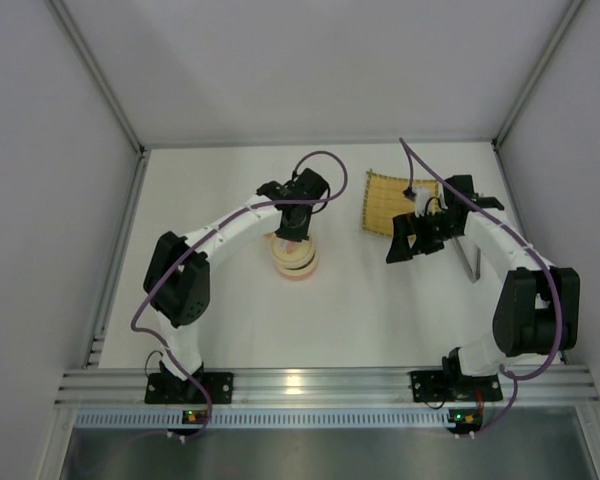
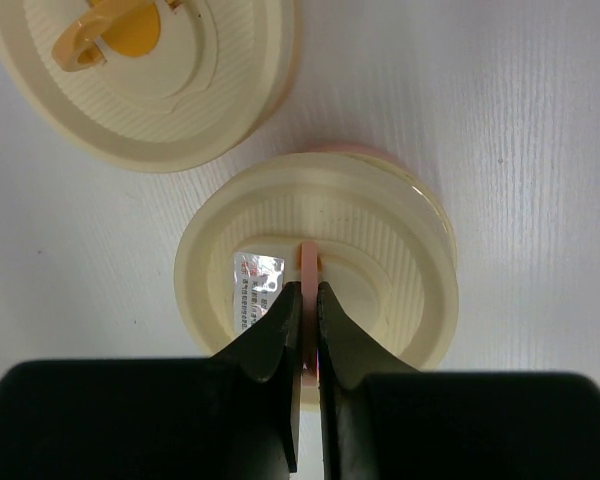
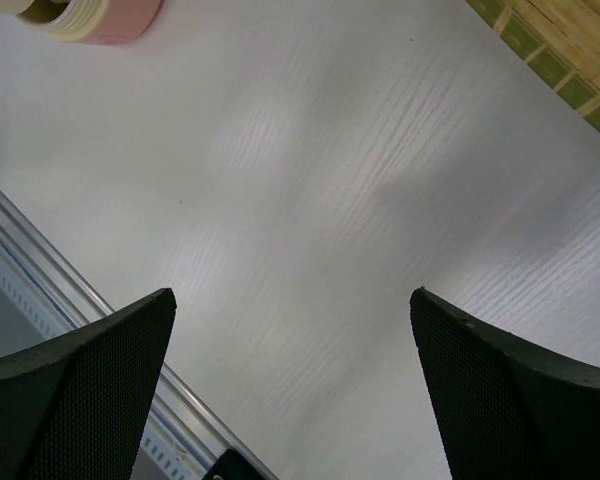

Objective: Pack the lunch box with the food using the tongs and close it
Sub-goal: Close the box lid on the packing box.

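My left gripper [image 2: 308, 292] is shut on the thin pink handle [image 2: 308, 258] of a round cream lid [image 2: 380, 240]. That lid sits over the pink-rimmed bowl, whose pink edge [image 2: 340, 150] peeks out at the near side. Beside it lies a second cream lid [image 2: 180, 100] with an orange handle. From above, the lunch box [image 1: 294, 258] is mid-table under my left gripper [image 1: 292, 232]. My right gripper [image 1: 404, 242] hangs open over bare table, nothing between its fingers [image 3: 90, 360]. The grey tongs [image 1: 468, 258] lie to its right. The food is hidden.
The yellow bamboo mat [image 1: 392, 200] lies at the back right, its corner [image 3: 570, 55] showing in the right wrist view. A pink bowl edge [image 3: 105, 22] shows there at top left. The aluminium rail [image 1: 320, 385] runs along the near edge.
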### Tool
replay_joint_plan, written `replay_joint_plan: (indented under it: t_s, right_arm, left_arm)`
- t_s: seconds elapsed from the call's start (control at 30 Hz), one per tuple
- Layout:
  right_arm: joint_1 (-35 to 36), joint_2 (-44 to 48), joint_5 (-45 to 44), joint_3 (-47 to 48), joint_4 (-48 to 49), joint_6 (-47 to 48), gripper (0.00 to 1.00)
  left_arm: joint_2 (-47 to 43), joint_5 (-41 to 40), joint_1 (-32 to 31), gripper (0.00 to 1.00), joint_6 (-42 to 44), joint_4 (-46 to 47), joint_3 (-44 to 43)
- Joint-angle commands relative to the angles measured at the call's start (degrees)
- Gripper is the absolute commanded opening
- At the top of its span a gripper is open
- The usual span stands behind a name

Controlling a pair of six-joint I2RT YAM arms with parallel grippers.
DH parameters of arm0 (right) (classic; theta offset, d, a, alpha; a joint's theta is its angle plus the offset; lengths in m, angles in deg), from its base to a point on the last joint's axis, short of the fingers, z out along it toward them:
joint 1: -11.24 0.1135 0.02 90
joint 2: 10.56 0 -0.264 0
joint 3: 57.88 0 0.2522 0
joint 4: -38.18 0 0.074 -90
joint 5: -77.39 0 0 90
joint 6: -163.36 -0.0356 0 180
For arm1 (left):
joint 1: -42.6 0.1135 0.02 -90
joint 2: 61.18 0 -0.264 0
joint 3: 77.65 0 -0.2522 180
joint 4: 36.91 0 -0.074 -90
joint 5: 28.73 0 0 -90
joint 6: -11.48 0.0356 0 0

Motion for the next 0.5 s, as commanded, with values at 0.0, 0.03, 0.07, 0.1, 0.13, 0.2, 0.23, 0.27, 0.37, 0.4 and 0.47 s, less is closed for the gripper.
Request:
replay_joint_plan:
  t_s: [0.0, 0.03, 0.07, 0.1, 0.13, 0.2, 0.23, 0.27, 0.37, 0.4, 0.47]
  right_arm:
    - [-0.92, 1.34, 2.07, 0.27, 2.97, 0.40, 0.99]
    - [-0.92, 1.33, 2.16, 0.19, 3.06, 0.49, 0.99]
    - [-0.92, 1.16, 2.25, 0.10, 3.06, 0.40, 0.99]
    - [-0.92, 1.16, 2.25, 0.01, 3.32, 0.40, 0.99]
    - [-0.83, 1.16, 2.25, 0.01, 3.33, 0.40, 0.99]
    - [-0.92, 1.16, 2.25, -0.08, 3.41, 0.31, 0.99]
    - [-0.92, 1.16, 2.25, -0.08, 3.41, 0.40, 0.99]
    - [-0.83, 1.07, 2.25, -0.08, 3.41, 0.49, 0.99]
    - [-0.92, 0.90, 2.34, 0.01, 3.41, 0.49, 0.99]
    - [-0.83, 0.81, 2.34, 0.01, 3.50, 0.40, 0.99]
    - [-0.83, 0.54, 2.51, -0.08, 3.50, 0.49, 0.99]
  left_arm:
    - [0.71, -0.72, 0.00, 0.00, -1.39, 2.93, -0.43]
    - [1.06, -0.81, 0.00, 0.00, -1.30, 2.93, -0.61]
    - [1.24, -0.89, 0.00, 0.00, -1.22, 3.19, -0.61]
    - [1.42, -0.63, 0.00, 0.00, -1.22, 3.46, -0.61]
    - [1.59, -0.63, 0.00, 0.00, -1.22, 3.46, -0.61]
    - [1.86, -0.54, 0.00, 0.00, -1.21, 3.46, -0.87]
    - [2.03, -0.46, 0.00, 0.00, -1.04, 3.46, -0.87]
    - [2.03, -0.46, 0.00, 0.00, -1.13, 3.55, -0.87]
    - [2.38, -0.19, -0.18, 0.00, -1.13, 3.72, -1.05]
    - [2.56, -0.19, -0.18, 0.00, -1.13, 3.72, -0.96]
    - [2.56, -0.10, -0.44, 0.00, -1.13, 3.72, -1.05]
